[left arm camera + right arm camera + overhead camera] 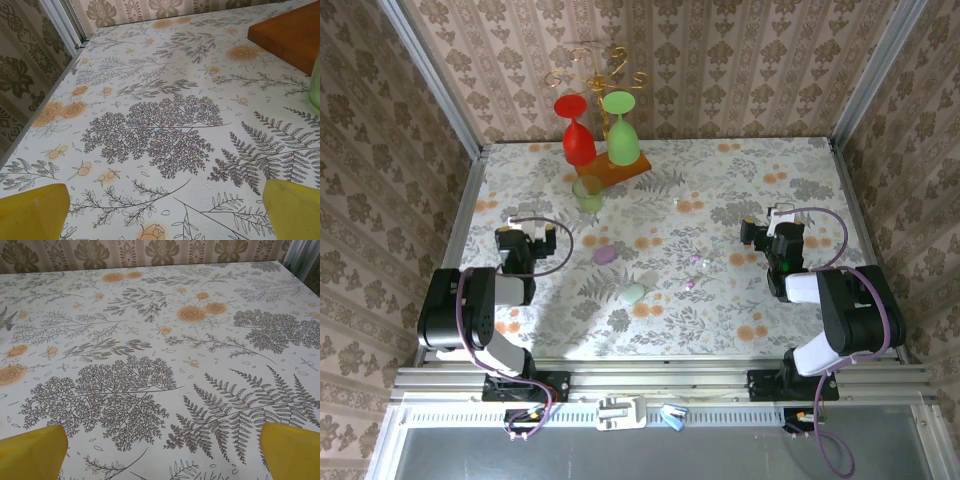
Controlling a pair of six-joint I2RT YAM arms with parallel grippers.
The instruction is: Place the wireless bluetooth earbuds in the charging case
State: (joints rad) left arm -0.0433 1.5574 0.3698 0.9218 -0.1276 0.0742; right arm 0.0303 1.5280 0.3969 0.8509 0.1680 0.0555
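Note:
In the top view a lilac earbud (689, 283) and a pale whitish earbud (697, 259) lie on the flowered tablecloth (720, 180), right of centre. An oval purple charging case (605, 254) and an oval mint case (634, 293) lie left of them. My left gripper (528, 228) is open over the left side of the table, well left of the purple case. My right gripper (770, 228) is open to the right of the earbuds. In the left wrist view the left gripper (165, 220) spans bare cloth between yellow fingertips (32, 212). The right gripper (162, 455) does too, its fingertips (292, 450) wide apart.
A wooden base (620, 168) at the back holds a wire rack with a red glass (578, 140) and a green glass (623, 135) hanging upside down. A pale green cup (588, 192) stands in front of it. The base's corner (290, 30) also appears ahead of the left gripper. Papered walls surround the table.

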